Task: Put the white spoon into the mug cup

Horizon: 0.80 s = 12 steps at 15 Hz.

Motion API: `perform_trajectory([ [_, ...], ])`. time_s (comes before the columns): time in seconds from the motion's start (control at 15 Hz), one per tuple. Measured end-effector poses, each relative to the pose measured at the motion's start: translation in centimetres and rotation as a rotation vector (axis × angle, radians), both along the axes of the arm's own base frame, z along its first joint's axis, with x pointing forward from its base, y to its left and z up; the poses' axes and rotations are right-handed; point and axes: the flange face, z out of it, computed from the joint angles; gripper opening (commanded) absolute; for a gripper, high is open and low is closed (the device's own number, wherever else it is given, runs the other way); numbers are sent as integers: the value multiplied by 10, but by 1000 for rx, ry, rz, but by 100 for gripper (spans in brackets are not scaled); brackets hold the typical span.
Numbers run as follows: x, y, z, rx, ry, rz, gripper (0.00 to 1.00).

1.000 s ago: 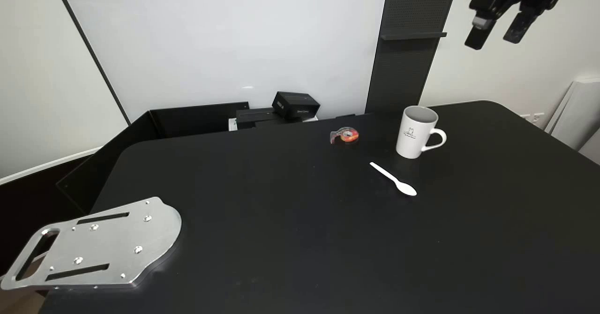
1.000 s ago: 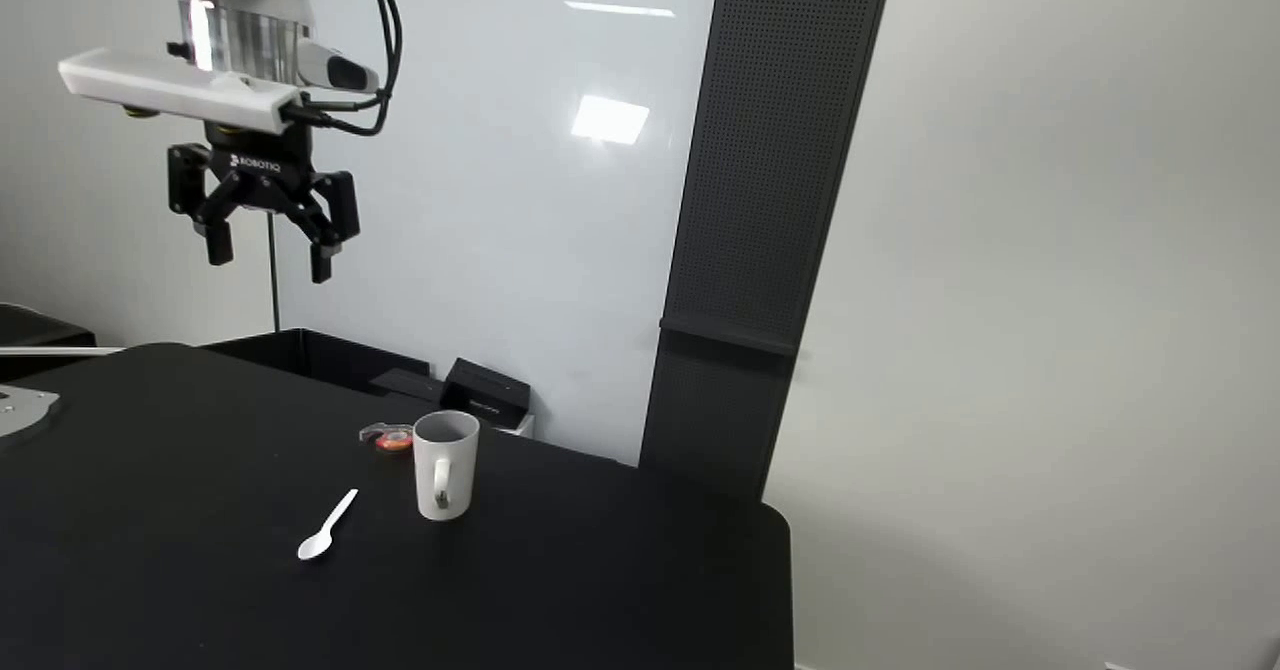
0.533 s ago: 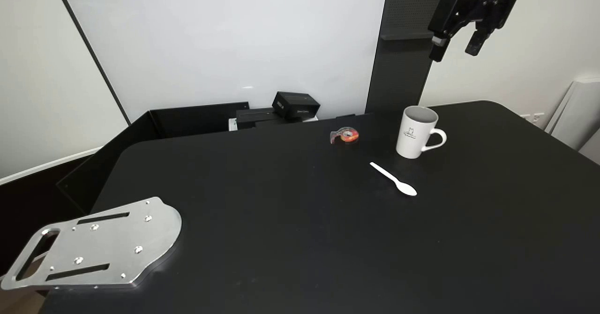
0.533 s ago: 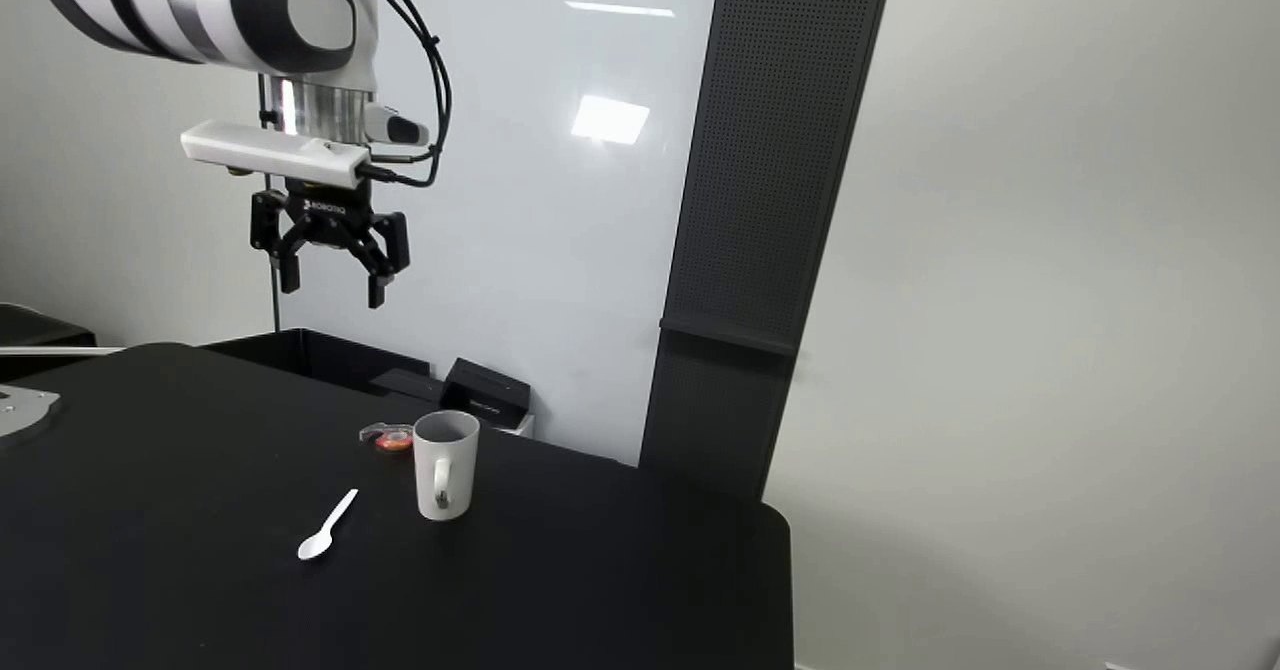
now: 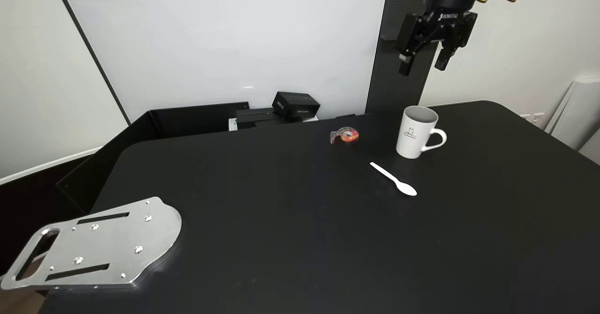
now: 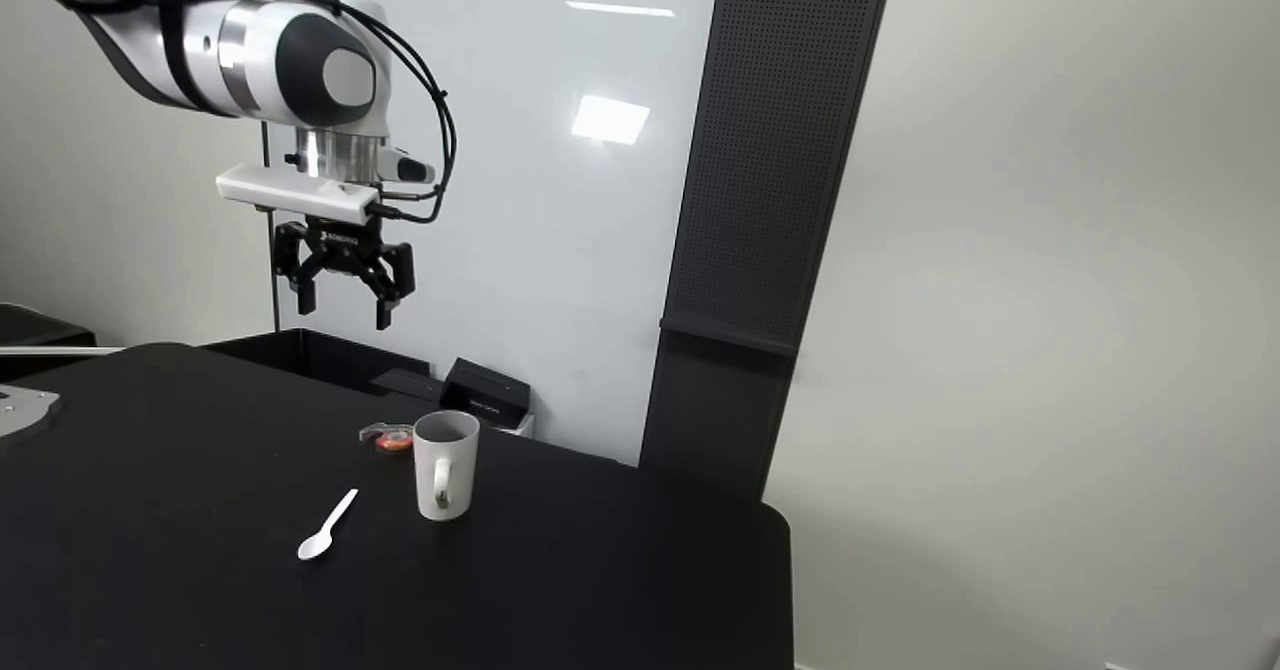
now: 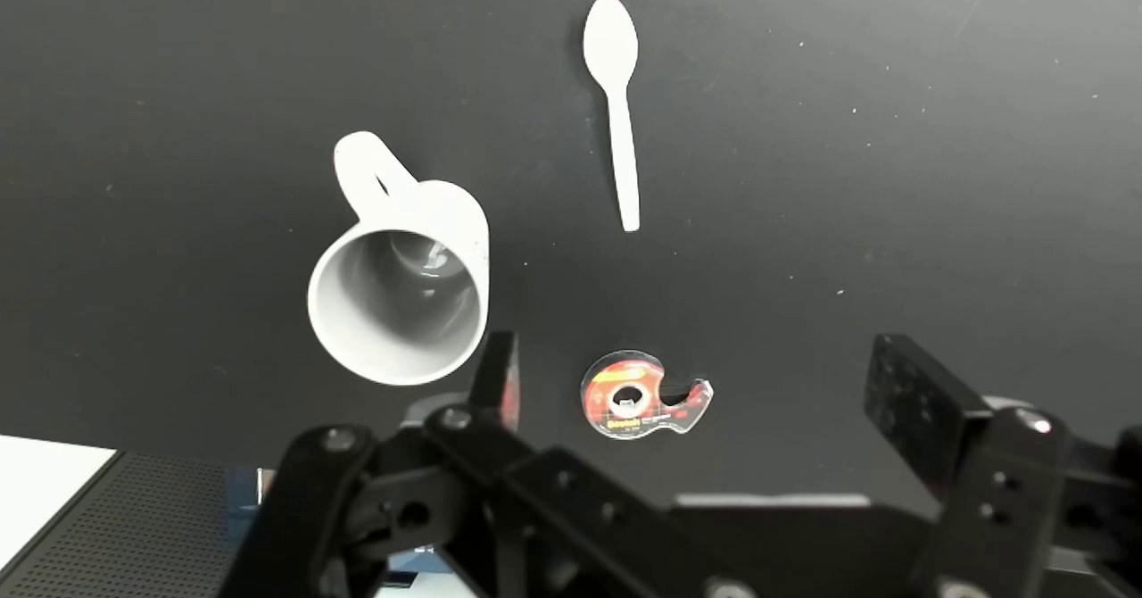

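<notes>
The white spoon [image 5: 406, 189] lies flat on the black table, and the wrist view shows the spoon [image 7: 611, 49] with its bowl toward the top and its handle pointing down the picture. Beside it stands the white mug cup [image 5: 409, 138], upright with a loop handle. From above, the mug [image 7: 453, 214] looks hollow inside, with only reflections. My gripper [image 5: 423, 66] hangs well above the table, touching nothing. Its fingers are wide apart in both exterior views, and nothing is held in the gripper [image 7: 696, 366]. In an exterior view the gripper [image 6: 345, 310] is beyond and above the spoon [image 6: 316, 546].
A small red-orange tape dispenser [image 7: 624, 402] lies on the table near the mug, below the gap between my fingers. A silver metal plate [image 5: 117, 239] sits at a table corner. Black boxes [image 5: 295, 105] are stacked beyond the far table edge, against a white wall.
My gripper has come lower, moving left in an exterior view and right in an exterior view from another place. Its fingers stayed wide apart. Spoon, mug and tape have not moved.
</notes>
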Motion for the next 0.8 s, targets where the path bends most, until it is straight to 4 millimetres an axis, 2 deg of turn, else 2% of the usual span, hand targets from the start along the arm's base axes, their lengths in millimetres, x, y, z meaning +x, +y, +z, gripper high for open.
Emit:
perform_trajectory([
  [0.8, 4, 2, -2, 1, -2, 25, 100],
])
